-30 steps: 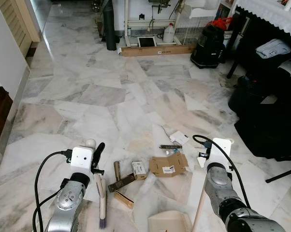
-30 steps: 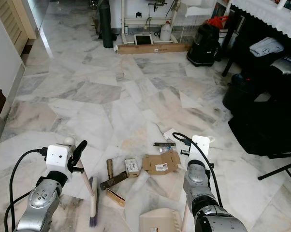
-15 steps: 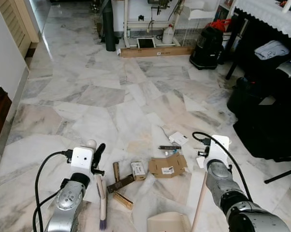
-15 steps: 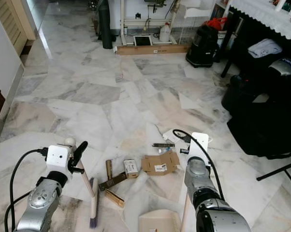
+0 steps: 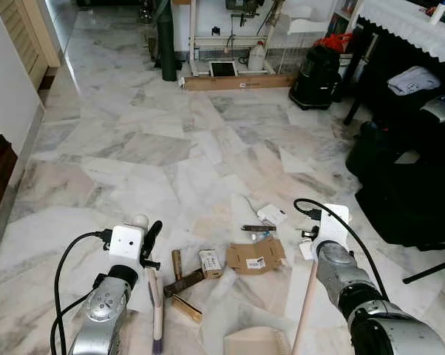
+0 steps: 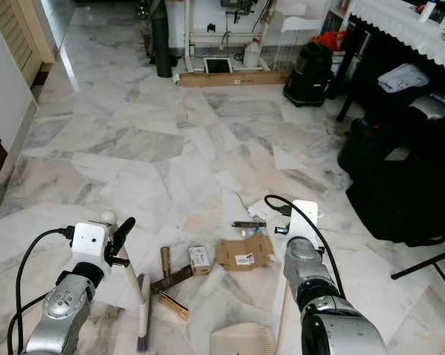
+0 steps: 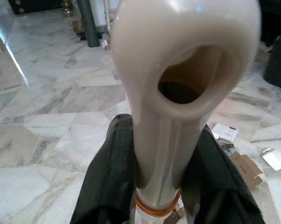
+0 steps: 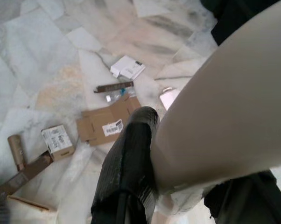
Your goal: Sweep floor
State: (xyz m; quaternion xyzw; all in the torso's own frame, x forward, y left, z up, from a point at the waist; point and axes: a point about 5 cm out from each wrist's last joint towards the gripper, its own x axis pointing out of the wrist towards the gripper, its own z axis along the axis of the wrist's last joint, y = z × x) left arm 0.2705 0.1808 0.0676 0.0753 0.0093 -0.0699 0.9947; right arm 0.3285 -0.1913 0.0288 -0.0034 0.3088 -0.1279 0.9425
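The white-and-grey marble floor [image 5: 134,148] carries a scatter of litter, with the flattened brown cardboard box [image 5: 256,255] as its centre. Just nearer the robot than that box lies the cream plastic dustpan [image 5: 256,342], mouth towards the litter, probably ready to receive it; its long cream handle [image 5: 305,307] is clamped between the right gripper [image 8: 178,186] fingers. Left of the box, the cream hand broom [image 5: 154,310] stands bristles-down, its looped handle pinched tight by the left gripper [image 7: 164,186]. A small white carton [image 5: 210,262] and brown cardboard tube [image 5: 177,262] lie between broom and box.
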